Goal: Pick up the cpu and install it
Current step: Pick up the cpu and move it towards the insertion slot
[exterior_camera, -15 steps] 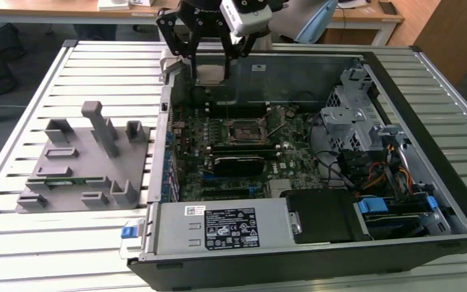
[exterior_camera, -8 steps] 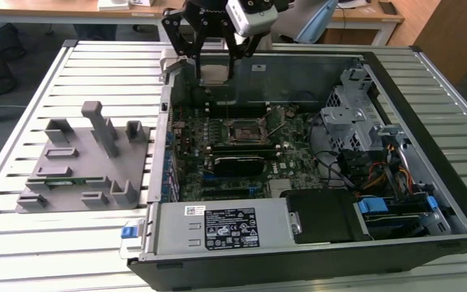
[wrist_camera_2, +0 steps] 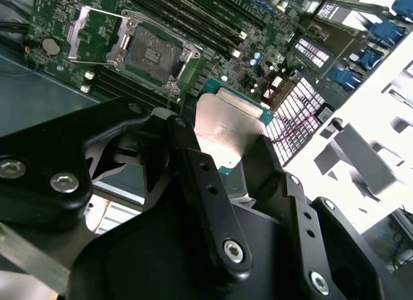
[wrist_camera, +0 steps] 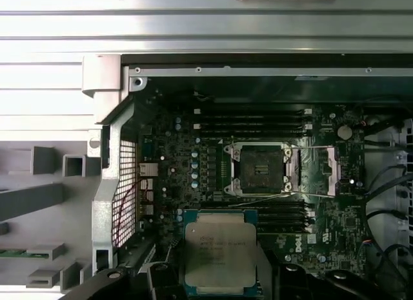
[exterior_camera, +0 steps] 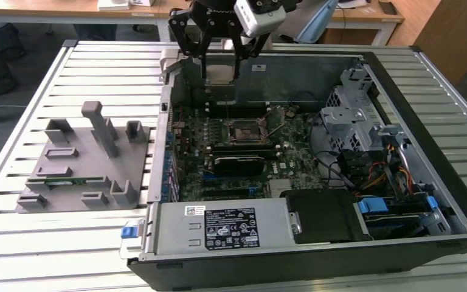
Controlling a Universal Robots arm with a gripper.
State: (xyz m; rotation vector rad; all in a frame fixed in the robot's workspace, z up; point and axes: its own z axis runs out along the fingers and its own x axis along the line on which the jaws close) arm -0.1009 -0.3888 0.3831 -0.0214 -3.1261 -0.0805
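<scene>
Fingers [wrist_camera_2: 193,164] clamp cpu [wrist_camera: 219,251] above slatted table [exterior_camera: 55,243].

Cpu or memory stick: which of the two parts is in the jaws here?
The cpu, the silvery square clamped in the jaws above the motherboard; the green memory stick lies in the grey fixture.

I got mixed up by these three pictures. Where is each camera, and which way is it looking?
Exterior view: off the arm, high up, looking down on the open computer case and grey fixture; the tool holds the cpu.
First wrist view: on the arm, looking straight down at the motherboard; black tool parts flank the cpu.
Second wrist view: on the arm, looking slantwise past the black tool.
All three show the cpu and open socket.
</scene>
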